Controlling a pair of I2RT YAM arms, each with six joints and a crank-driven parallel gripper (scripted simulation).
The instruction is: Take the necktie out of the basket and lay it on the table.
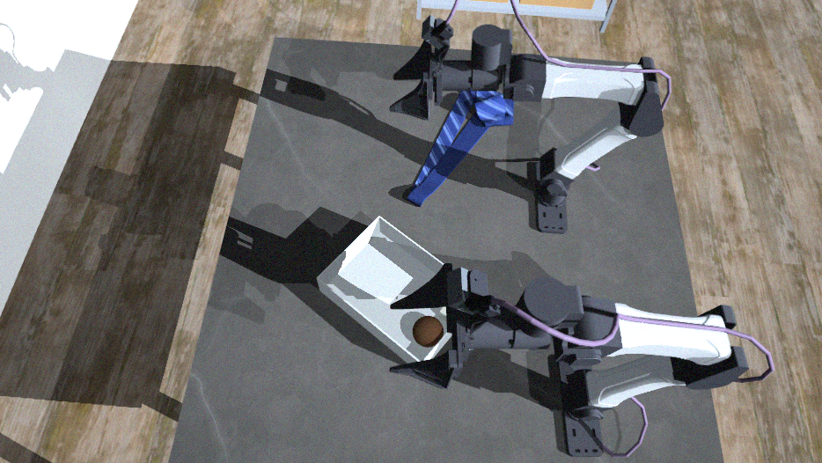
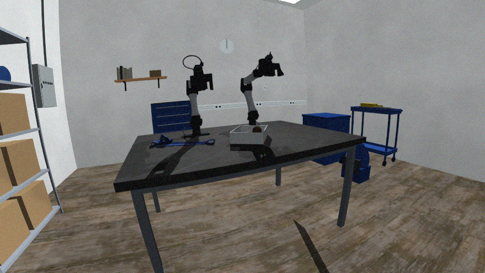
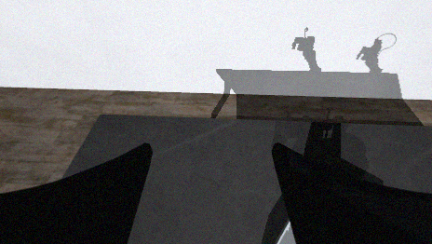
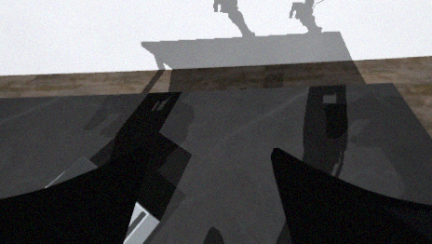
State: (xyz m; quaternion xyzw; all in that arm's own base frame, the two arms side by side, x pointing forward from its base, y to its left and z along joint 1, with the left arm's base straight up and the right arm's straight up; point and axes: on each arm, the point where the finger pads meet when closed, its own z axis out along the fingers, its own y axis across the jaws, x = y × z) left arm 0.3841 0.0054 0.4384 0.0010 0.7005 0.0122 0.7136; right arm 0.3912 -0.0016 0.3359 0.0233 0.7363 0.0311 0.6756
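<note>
Here on the dark, faintly veined table (image 1: 287, 402) (image 2: 305, 135) (image 3: 209, 200) (image 4: 223, 177), the blue striped necktie (image 1: 493, 109) (image 2: 164, 138) lies outside the basket (image 1: 373, 319) (image 2: 246, 138) (image 3: 286, 237) (image 4: 143, 228), doubled into a long narrow loop, one end bunched up close by the right arm. And there's the basket, white and upright on the tabletop, set well apart from the tie's bunched end, with a brown ball (image 1: 428, 331) (image 2: 256, 128) sitting inside at one end! The left gripper (image 1: 391, 338) (image 2: 280, 69) (image 3: 211, 146) hangs up high, fingers spread wide, gripping nothing; over on the other side, the right gripper (image 1: 392, 92) (image 2: 211, 84) (image 4: 209, 150) is wide open too, nothing between its fingers. Long dark shadows of both arms sweep across the surface, and a bright patch lights the basket's floor. Look around the room: weathered wooden floor (image 1: 747, 143) (image 2: 271, 237), pale grey walls, a round clock (image 2: 226, 45) up behind the arms, a wall shelf (image 2: 140, 80) carrying books, a blue cart (image 2: 376, 109) with something yellow on top, and a storage rack (image 2: 8, 38) loaded with cardboard boxes (image 2: 30, 155)!
</note>
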